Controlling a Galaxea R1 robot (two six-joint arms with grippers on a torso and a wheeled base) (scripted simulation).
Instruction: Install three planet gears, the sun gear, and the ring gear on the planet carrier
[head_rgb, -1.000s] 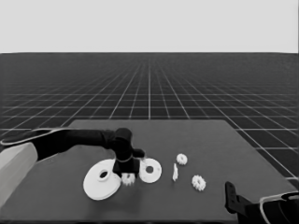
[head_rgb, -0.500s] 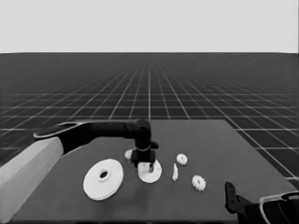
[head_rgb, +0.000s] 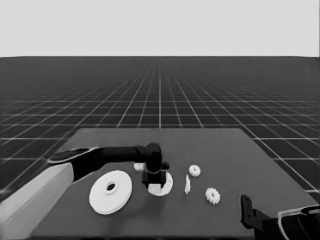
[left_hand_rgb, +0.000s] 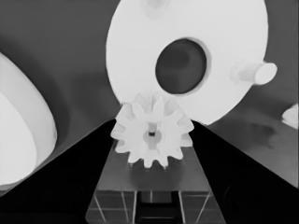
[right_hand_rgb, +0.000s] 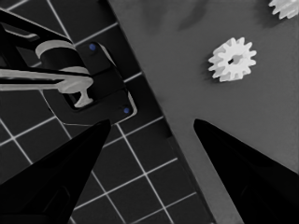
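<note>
Carried over from beside the larger round part, a planet gear is now hanging between the left gripper fingers, which are closing on its toothed rim right above the smaller round part. A peg is standing just past the fingertips, so seating the gear looks close. Beyond them, a thin white piece and two loose gears are lying on the dark table. The right gripper is waiting at the table corner, fingers spread wide and holding nothing.

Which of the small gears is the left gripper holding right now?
The gear between the left gripper's fingers, over the smaller round part. The other gears lie loose on the table.
</note>
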